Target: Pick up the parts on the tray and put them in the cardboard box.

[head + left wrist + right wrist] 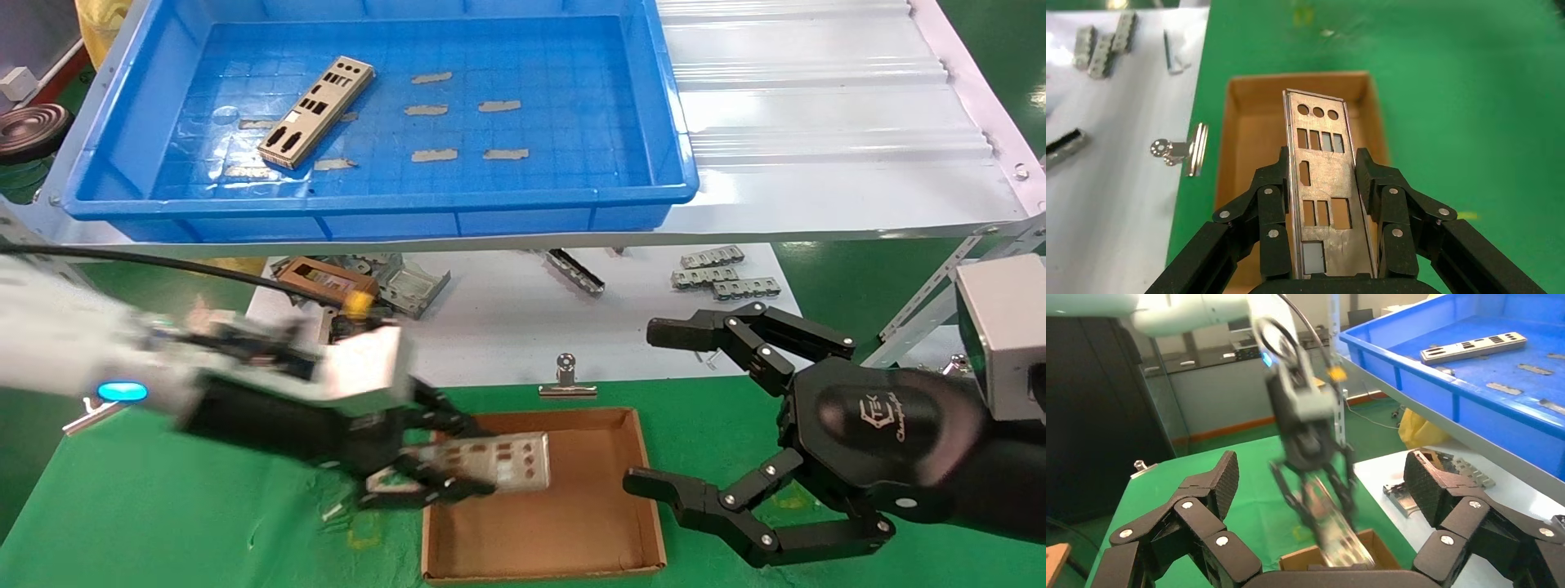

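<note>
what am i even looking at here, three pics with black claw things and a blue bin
It is a two-armed robot moving metal parts. The big picture comes from a camera on its head; the other two come from cameras on its wrists.

The black claws are its hands. The left hand is shut on a thin silvery plate with punched holes, holding it over a small cardboard box on the green mat. The right hand waits open beside the box.

On the raised shelf sits the blue tray, with one more plate and some small grey strips. Below it lie metal brackets and a binder clip.
</note>
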You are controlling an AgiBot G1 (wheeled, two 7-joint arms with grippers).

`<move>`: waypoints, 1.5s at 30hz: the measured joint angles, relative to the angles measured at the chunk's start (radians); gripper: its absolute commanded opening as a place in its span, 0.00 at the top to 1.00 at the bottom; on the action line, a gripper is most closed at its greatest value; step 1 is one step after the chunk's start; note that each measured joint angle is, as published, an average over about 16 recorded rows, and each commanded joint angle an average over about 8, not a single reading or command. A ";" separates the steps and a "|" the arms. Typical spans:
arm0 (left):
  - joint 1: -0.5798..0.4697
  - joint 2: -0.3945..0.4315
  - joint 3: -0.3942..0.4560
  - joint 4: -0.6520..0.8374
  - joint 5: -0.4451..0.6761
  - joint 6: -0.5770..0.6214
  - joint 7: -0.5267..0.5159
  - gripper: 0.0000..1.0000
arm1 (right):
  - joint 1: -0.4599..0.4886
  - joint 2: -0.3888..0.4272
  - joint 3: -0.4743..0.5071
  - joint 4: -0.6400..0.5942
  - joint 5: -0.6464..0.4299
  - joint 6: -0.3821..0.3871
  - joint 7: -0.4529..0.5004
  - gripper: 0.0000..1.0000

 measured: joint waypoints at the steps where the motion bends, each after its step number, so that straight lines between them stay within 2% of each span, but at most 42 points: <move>1: 0.008 0.019 0.007 0.013 0.012 -0.017 0.006 1.00 | 0.000 0.000 0.000 0.000 0.000 0.000 0.000 0.00; 8: 0.055 0.141 0.043 0.101 0.077 -0.123 0.027 1.00 | 0.000 0.000 0.000 0.000 0.000 0.000 0.000 0.00; 15: 0.076 0.222 0.062 0.189 0.110 -0.182 0.042 1.00 | 0.000 0.000 0.000 0.000 0.000 0.000 0.000 0.00; 16: 0.077 0.231 0.064 0.201 0.113 -0.188 0.044 0.94 | 0.000 0.000 0.000 0.000 0.000 0.000 0.000 0.00; 23: 0.082 0.273 0.068 0.276 0.118 -0.205 0.055 0.07 | 0.000 0.000 0.000 0.000 0.000 0.000 0.000 0.00; 24: 0.082 0.278 0.067 0.286 0.117 -0.205 0.056 0.00 | 0.000 0.000 0.000 0.000 0.000 0.000 0.000 0.00; 36: 0.085 0.318 0.054 0.372 0.100 -0.223 0.103 0.00 | 0.000 0.000 0.000 0.000 0.000 0.000 0.000 0.00; 45: 0.084 0.310 0.038 0.382 0.073 -0.192 0.157 0.00 | 0.000 0.000 0.000 0.000 0.000 0.000 0.000 0.00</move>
